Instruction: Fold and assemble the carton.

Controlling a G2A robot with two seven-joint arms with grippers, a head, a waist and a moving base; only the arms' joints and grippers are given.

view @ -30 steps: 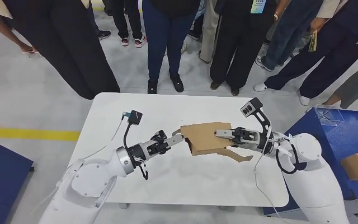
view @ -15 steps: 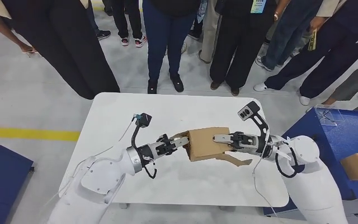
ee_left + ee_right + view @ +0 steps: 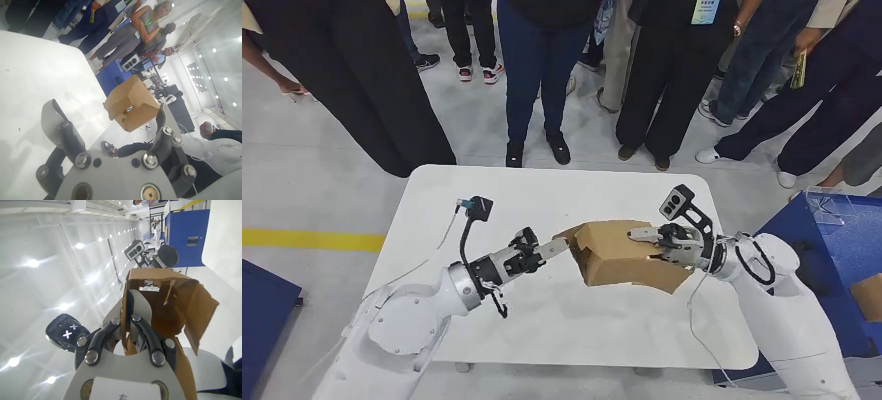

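While right gripper (image 3: 125, 300) clamps carton (image 3: 618, 256) wall, left gripper (image 3: 104, 106) spread wide

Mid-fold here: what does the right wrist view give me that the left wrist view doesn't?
Right wrist: the right gripper shut on a carton wall, one finger inside, plus the carton's open interior with ragged flap edges. Left wrist: the left gripper open, facing the carton's folded outer end. Both: the carton and the white table.
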